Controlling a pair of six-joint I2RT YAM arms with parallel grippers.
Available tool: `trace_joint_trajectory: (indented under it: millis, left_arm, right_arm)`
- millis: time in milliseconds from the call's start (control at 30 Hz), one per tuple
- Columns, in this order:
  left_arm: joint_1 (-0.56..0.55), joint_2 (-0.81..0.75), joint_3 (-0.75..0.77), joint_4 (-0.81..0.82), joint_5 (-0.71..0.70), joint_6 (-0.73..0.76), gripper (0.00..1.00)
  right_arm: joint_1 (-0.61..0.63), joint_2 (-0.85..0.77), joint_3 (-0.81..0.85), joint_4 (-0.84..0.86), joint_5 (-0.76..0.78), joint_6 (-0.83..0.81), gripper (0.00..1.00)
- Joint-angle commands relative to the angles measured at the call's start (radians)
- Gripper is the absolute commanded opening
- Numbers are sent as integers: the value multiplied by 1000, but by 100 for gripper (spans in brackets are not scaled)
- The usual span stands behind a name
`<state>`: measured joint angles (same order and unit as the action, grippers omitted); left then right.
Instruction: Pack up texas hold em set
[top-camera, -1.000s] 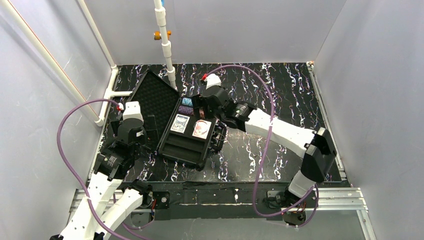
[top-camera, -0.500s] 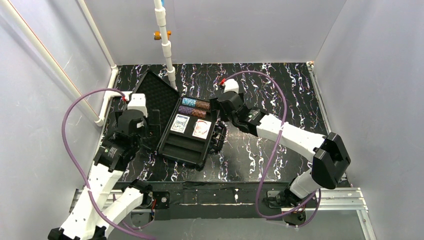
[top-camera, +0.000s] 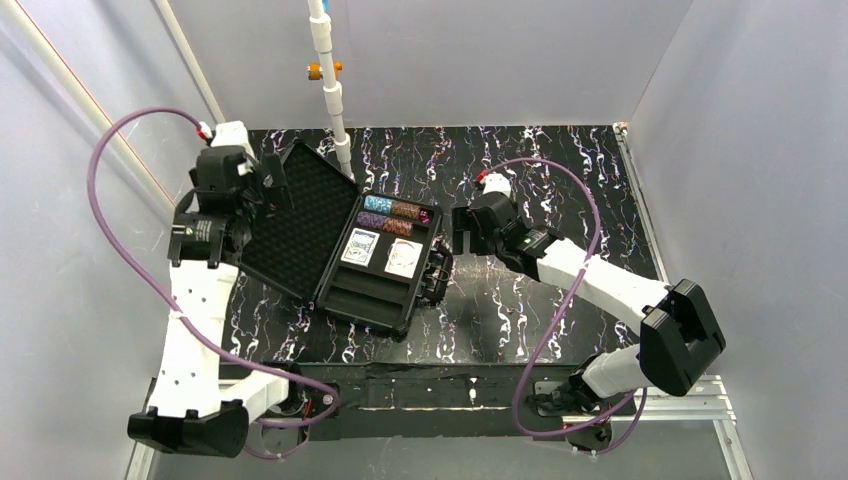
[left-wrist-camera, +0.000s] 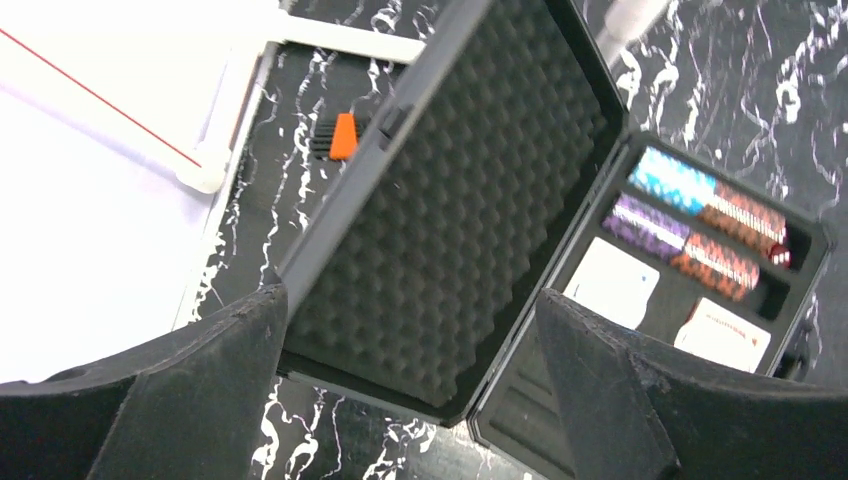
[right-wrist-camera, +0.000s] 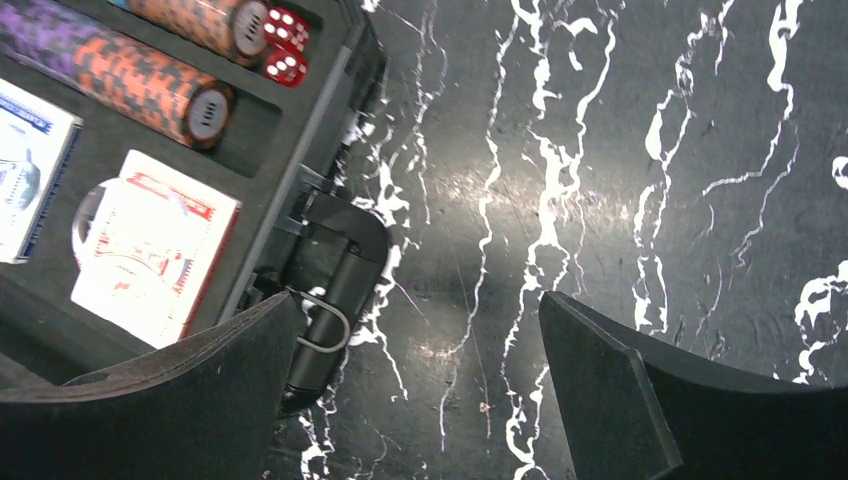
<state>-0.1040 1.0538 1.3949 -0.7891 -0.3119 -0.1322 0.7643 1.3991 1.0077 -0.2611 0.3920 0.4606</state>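
Two tools gape, empty: left tool (left-wrist-camera: 408, 298), right tool (right-wrist-camera: 415, 300); foam-lined lid (top-camera: 300, 215) looks stiff, light; push at its upper-left rim.

Beyond wide left pincer (left-wrist-camera: 410, 296): foam-lined lid (left-wrist-camera: 450, 190), chip stacks (left-wrist-camera: 700, 215)

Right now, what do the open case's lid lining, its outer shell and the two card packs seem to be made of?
Dark egg-crate lid lining: soft foam, by its dimpled matte surface. Black hinged case shell: probably hard plastic, with smooth moulded edges and a dull sheen. Two white printed card packs: likely thin cardboard, with flat faces and sharp corners.
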Motion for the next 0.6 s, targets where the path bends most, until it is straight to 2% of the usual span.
trace_joint_trajectory:
  millis: [0,233,367,567]
  left_arm:
    - [120,79,141,-78,52,-35,93]
    - [416,192,224,-96,278,-142,90]
    - [503,245,230,-77,367,-162,85]
    - [584,325,220,-43,388,-183,82]
  right_arm:
    - [-31,-44,-39,20,-45,20,98]
    - [-45,-50,-87,14,-88,22,98]
    - [-46,-43,-103,2,-98,34,98]
    - [-49,-24,-137,-43,-48,82,97]
